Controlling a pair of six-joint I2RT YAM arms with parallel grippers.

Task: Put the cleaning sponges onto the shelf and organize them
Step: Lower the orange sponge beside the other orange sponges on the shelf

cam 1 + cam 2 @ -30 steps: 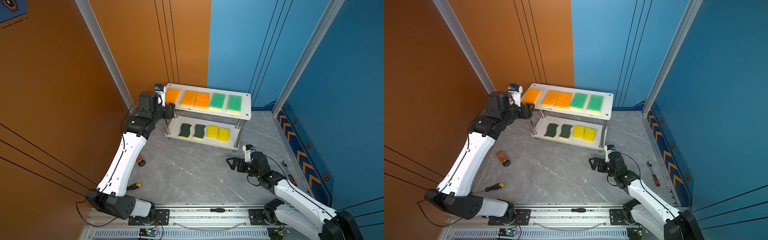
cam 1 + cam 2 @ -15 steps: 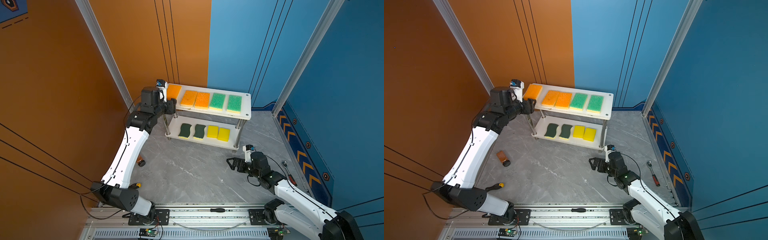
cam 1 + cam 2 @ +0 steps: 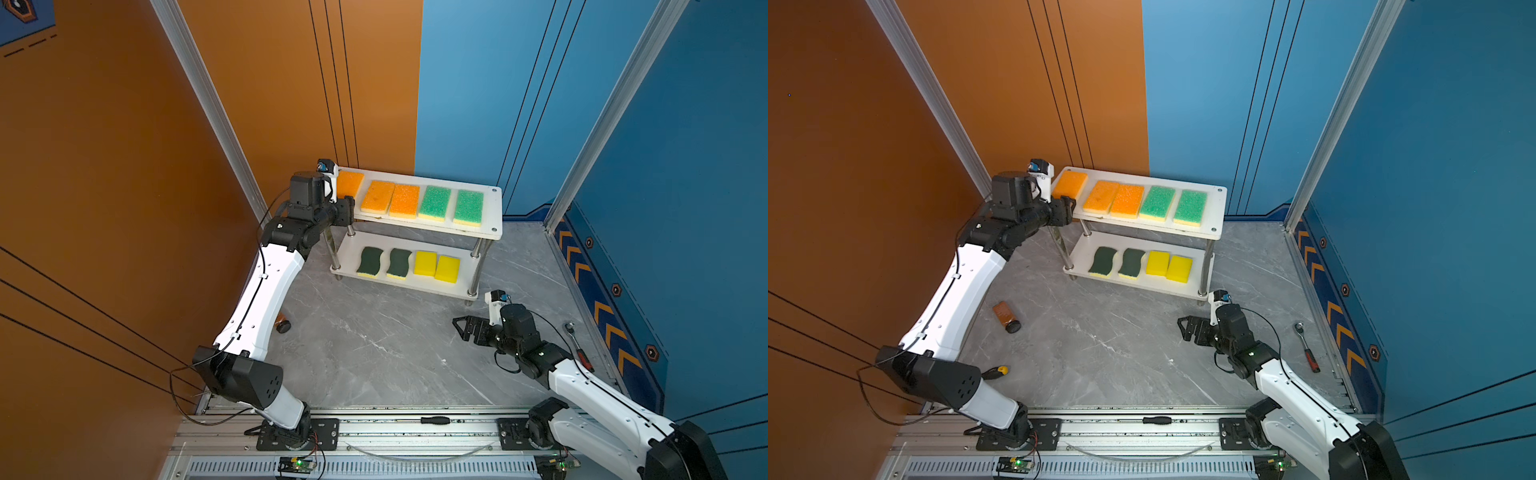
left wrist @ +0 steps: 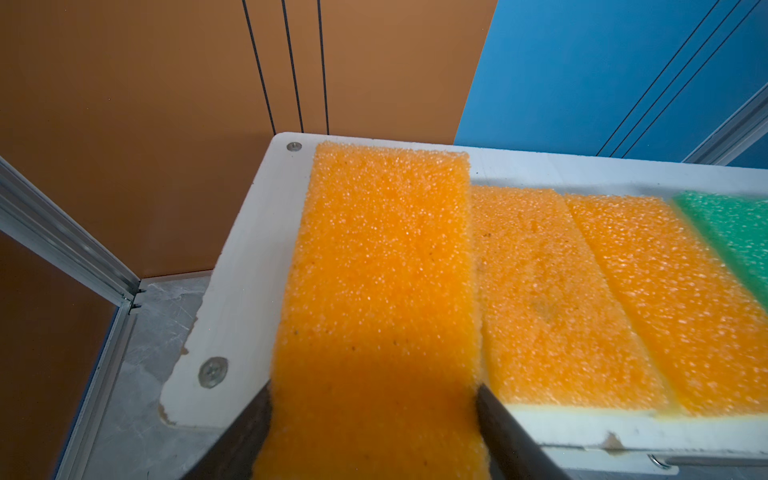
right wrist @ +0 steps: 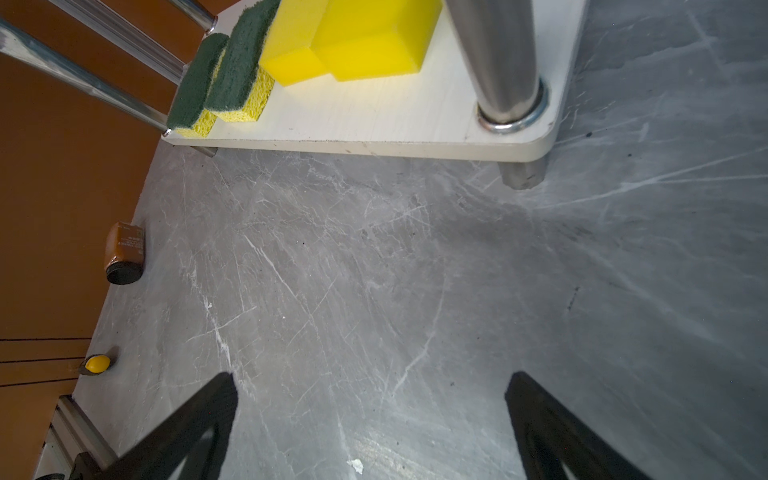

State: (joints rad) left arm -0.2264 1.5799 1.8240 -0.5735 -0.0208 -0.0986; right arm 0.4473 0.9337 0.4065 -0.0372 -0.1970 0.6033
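Observation:
The shelf [image 3: 493, 208] [image 3: 1217, 207] stands at the back. My left gripper [image 3: 343, 208] [image 3: 1065, 206] [image 4: 374, 399] is shut on an orange-topped sponge [image 3: 350, 184] [image 3: 1070, 184] [image 4: 382, 266], which reaches over the left end of the top board [image 4: 249, 257]. Beside it on that board lie two orange sponges [image 3: 377, 197] [image 3: 405, 201] and two light-green ones [image 3: 434, 203] [image 3: 468, 207]. The lower board carries two dark-green wavy sponges [image 3: 369, 261] [image 3: 399, 262] and two yellow ones [image 3: 425, 262] [image 3: 447, 269]. My right gripper [image 3: 463, 328] [image 5: 372, 395] is open and empty over the floor in front of the shelf.
A brown bottle [image 3: 1006, 316] [image 5: 124, 253] lies on the grey floor at the left. A yellow-tipped screwdriver [image 3: 995, 371] rests near the left arm's base. A ratchet wrench [image 3: 1306, 347] lies at the right wall. A black screwdriver [image 3: 433, 419] sits on the front rail.
My left arm has moved slightly toward the shelf, carrying the orange sponge further over the top board's left end. The right arm has not moved.

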